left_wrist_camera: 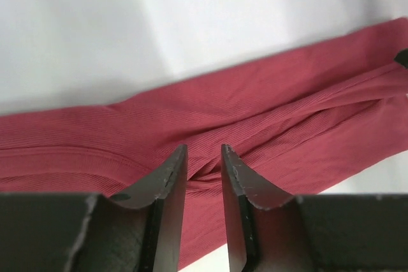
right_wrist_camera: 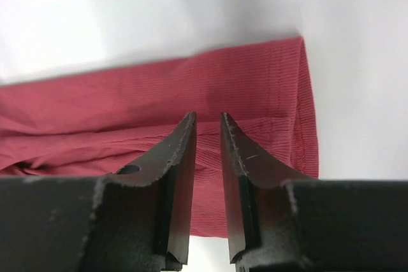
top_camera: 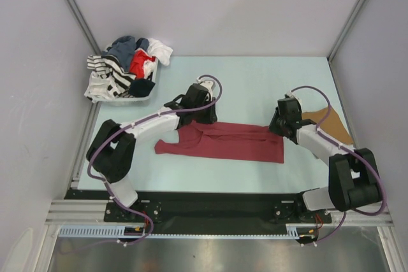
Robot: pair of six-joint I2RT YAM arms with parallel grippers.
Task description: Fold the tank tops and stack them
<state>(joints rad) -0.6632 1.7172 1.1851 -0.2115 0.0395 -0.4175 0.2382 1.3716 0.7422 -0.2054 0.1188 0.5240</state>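
Observation:
The dark maroon tank top (top_camera: 223, 143) lies on the table as a long flat strip with lengthwise creases. My left gripper (top_camera: 203, 118) is low over the middle of its far edge. In the left wrist view the gripper (left_wrist_camera: 204, 151) has its jaws a narrow gap apart, and the maroon cloth (left_wrist_camera: 268, 106) shows through the gap. My right gripper (top_camera: 280, 127) is low over the far right end. In the right wrist view the gripper (right_wrist_camera: 208, 118) is also narrowly parted above the maroon cloth (right_wrist_camera: 159, 93), near its right hem. The tan-brown tank top (top_camera: 330, 125) lies behind the right arm.
A white basket (top_camera: 143, 98) heaped with mixed clothes stands at the table's far left corner. Grey walls enclose the table on the left, back and right. The arm bases sit on the black rail (top_camera: 210, 211) at the near edge.

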